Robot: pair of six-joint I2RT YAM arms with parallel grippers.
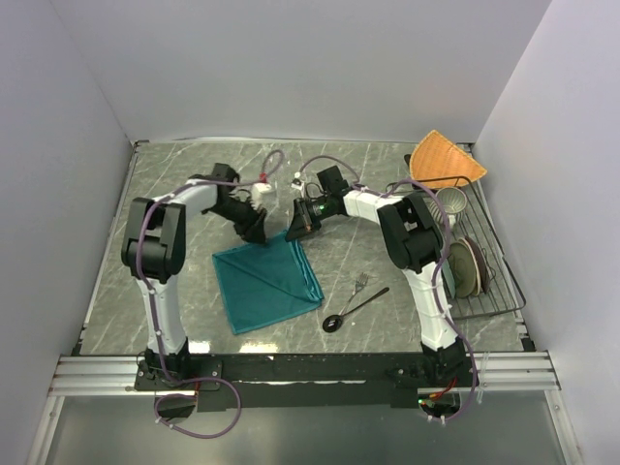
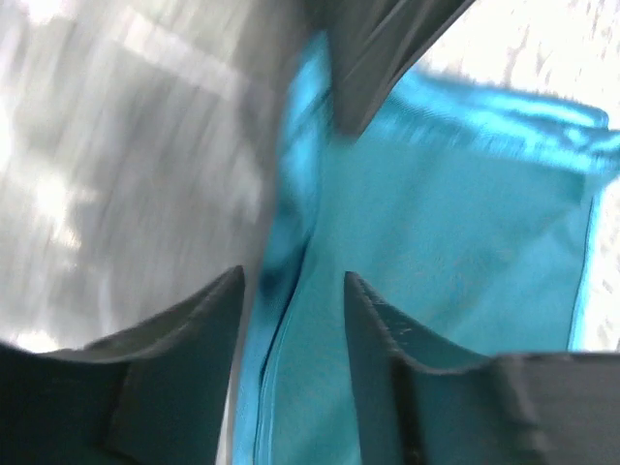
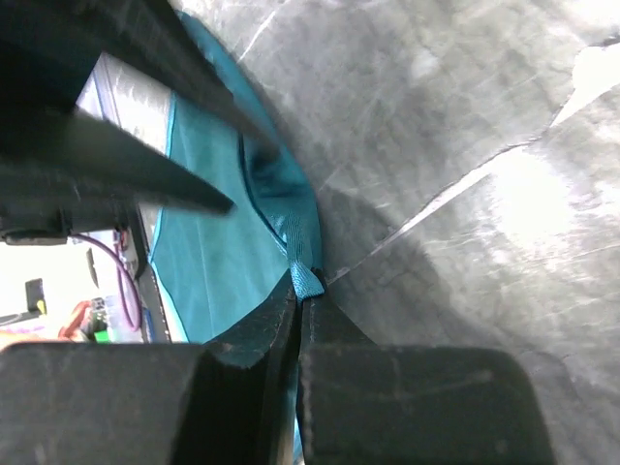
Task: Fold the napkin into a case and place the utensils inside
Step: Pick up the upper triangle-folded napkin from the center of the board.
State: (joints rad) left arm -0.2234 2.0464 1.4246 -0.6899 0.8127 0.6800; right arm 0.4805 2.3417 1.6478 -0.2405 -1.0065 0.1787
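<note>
The teal napkin (image 1: pixel 266 281) lies folded on the table's middle, its far corner raised between both grippers. My right gripper (image 1: pixel 295 228) is shut on that corner, and the right wrist view shows the napkin (image 3: pixel 208 252) pinched at the gripper's tip (image 3: pixel 308 283). My left gripper (image 1: pixel 254 229) is open; in the left wrist view its jaws (image 2: pixel 294 281) straddle the napkin's (image 2: pixel 455 223) layered edge without closing on it. The silver fork (image 1: pixel 361 283) and the dark spoon (image 1: pixel 354 310) lie on the table just right of the napkin.
A wire dish rack (image 1: pixel 492 291) stands at the right edge with round plates (image 1: pixel 467 266) and a cup (image 1: pixel 451 201). An orange woven cloth (image 1: pixel 444 160) lies at the back right. White walls enclose the table.
</note>
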